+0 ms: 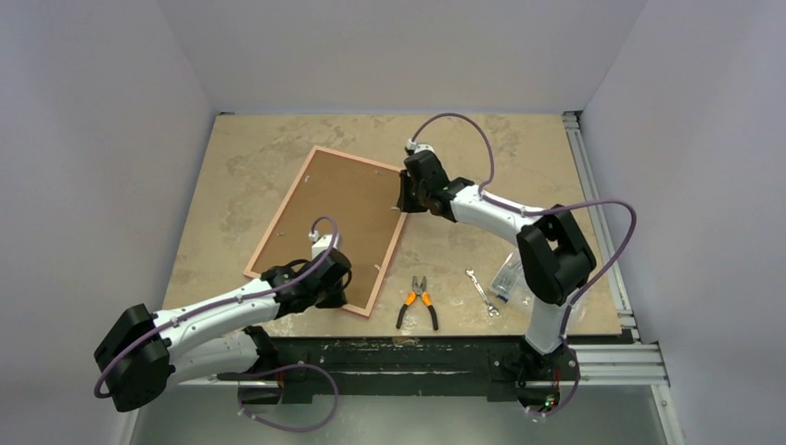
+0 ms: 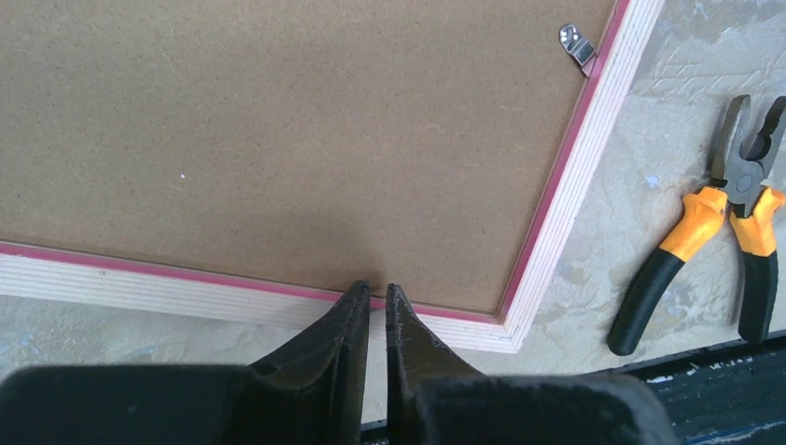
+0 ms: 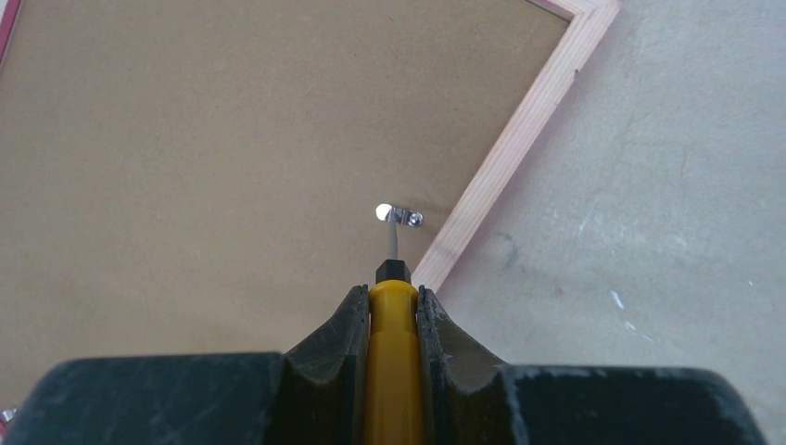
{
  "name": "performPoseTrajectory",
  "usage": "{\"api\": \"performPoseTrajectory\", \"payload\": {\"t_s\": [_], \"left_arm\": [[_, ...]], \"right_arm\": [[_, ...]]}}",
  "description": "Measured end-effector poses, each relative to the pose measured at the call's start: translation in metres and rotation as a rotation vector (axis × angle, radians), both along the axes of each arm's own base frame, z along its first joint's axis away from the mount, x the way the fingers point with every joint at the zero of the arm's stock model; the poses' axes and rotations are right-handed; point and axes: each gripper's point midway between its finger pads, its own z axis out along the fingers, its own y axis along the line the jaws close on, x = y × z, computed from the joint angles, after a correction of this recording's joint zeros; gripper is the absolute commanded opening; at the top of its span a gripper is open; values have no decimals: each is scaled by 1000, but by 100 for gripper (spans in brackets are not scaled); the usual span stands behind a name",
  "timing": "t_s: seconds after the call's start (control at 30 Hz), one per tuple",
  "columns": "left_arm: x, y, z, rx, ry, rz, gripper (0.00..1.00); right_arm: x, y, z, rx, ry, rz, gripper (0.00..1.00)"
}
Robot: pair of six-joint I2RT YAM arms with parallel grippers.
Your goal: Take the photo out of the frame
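Observation:
The frame (image 1: 338, 209) lies face down on the table, its brown backing board up and its pale wooden edge (image 2: 547, 222) all round. The photo is hidden under the board. My left gripper (image 2: 375, 289) is shut and empty, with its tips over the frame's near edge, close to the near right corner. My right gripper (image 3: 392, 289) is shut on a yellow-handled screwdriver (image 3: 394, 352). The screwdriver's thin shaft reaches a small metal clip (image 3: 399, 216) by the frame's right edge. Another metal clip (image 2: 576, 44) sits farther along that edge.
Orange-handled pliers (image 1: 418, 301) lie on the table just right of the frame's near corner. A small wrench (image 1: 481, 291) and a clear plastic bag (image 1: 508, 276) lie beside the right arm's base. Walls close in the table on the left, back and right.

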Motion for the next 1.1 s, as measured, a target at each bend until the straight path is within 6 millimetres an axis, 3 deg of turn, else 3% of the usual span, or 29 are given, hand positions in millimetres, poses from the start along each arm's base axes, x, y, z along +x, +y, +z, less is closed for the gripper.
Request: {"api": "performPoseTrajectory", "payload": {"t_s": [0.1,0.17,0.3,0.4,0.47,0.63,0.7,0.83,1.1], "left_arm": [[0,-2,3,3,-3,-22,34],[0,-3,6,2,-3,-41,40],[-1,-8,12,-11,-7,-81,46],[-2,-15,17,-35,-12,-124,48],[-2,-20,20,-47,-12,-153,48],[3,-35,20,-21,14,-214,48],[4,-41,18,3,32,-239,48],[2,-49,12,52,55,-288,47],[-1,-58,17,133,39,-332,46]], "right_arm": [[-6,-7,16,-5,-8,-6,0],[-9,-11,37,8,-42,-11,0],[-27,-27,82,61,-125,-20,0],[-50,-44,99,106,-166,-31,0],[-68,-56,94,123,-164,-43,0],[-109,-85,55,114,-93,-71,0],[-122,-94,50,120,-86,-80,0],[-146,-112,60,176,-125,-96,0],[-173,-136,85,254,-194,-134,0]]}}
